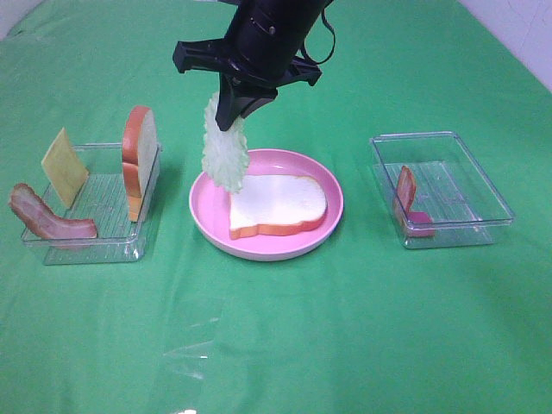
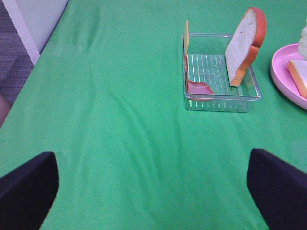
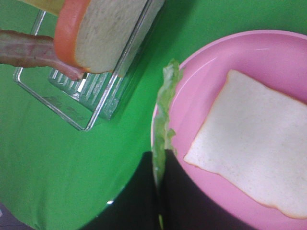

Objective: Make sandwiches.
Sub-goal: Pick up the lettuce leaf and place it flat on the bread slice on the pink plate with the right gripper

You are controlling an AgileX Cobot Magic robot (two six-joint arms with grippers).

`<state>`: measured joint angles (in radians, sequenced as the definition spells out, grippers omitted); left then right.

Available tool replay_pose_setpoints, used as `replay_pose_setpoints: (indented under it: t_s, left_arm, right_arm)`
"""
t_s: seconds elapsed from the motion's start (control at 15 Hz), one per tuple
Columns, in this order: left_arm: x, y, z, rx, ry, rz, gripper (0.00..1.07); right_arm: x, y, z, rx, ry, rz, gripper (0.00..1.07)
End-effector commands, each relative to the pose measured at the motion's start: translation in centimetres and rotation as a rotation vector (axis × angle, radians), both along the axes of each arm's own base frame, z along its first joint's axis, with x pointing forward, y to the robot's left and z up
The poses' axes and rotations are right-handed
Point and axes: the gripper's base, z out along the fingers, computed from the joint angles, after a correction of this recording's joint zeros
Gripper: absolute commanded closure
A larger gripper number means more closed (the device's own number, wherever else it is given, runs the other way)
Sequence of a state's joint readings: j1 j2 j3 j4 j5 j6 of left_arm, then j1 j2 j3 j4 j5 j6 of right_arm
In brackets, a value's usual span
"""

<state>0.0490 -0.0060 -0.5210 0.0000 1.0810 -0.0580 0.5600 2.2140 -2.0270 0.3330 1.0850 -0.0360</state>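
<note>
Lettuce (image 1: pixel 226 157) is held clamped in right gripper (image 1: pixel 230 119) above plate (image 1: pixel 205 205) edge.
Centring over the bread slice (image 1: pixel 278 203) is advised before release.

Bright, even light, soft shadows, faint glare on the clear tray (image 1: pixel 90 248).

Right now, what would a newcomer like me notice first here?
The black right gripper dangles a pale green lettuce leaf at the left rim of a pink plate, where one bread slice lies flat. Clear trays flank it: the left tray holds an upright slice, cheese and bacon, the right tray one bacon strip.
</note>
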Motion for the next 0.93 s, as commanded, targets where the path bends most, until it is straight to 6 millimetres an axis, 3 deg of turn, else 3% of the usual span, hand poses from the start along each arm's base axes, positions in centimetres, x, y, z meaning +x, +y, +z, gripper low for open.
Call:
replay_pose_setpoints:
  t_s: [0.07,0.2,0.27,0.4,0.67,0.93]
  left_arm:
    - [0.0,0.0,0.0,0.003,-0.004,0.004,0.07]
    - [0.0,0.0,0.0,0.003,-0.004,0.004,0.07]
    - [0.0,0.0,0.0,0.003,-0.004,0.004,0.07]
    - [0.0,0.0,0.0,0.003,-0.004,0.004,0.07]
    - [0.0,0.0,0.0,0.003,-0.004,0.004,0.07]
    - [0.0,0.0,0.0,0.003,-0.004,0.004,0.07]
  right_arm:
    - [0.2,0.0,-0.5,-0.01,-0.012,0.004,1.07]
    - [0.4,0.1,-1.3,-0.017,0.001,0.0,1.07]
    - [0.8,0.3,-3.1,-0.035,0.026,-0.001,1.07]
    - [1.2,0.1,-4.6,-0.079,0.027,-0.003,1.07]
    - [2.8,-1.8,-8.5,-0.338,-0.027,-0.069,1.07]
    - [2.8,-2.0,-8.9,-0.375,-0.03,-0.068,1.07]
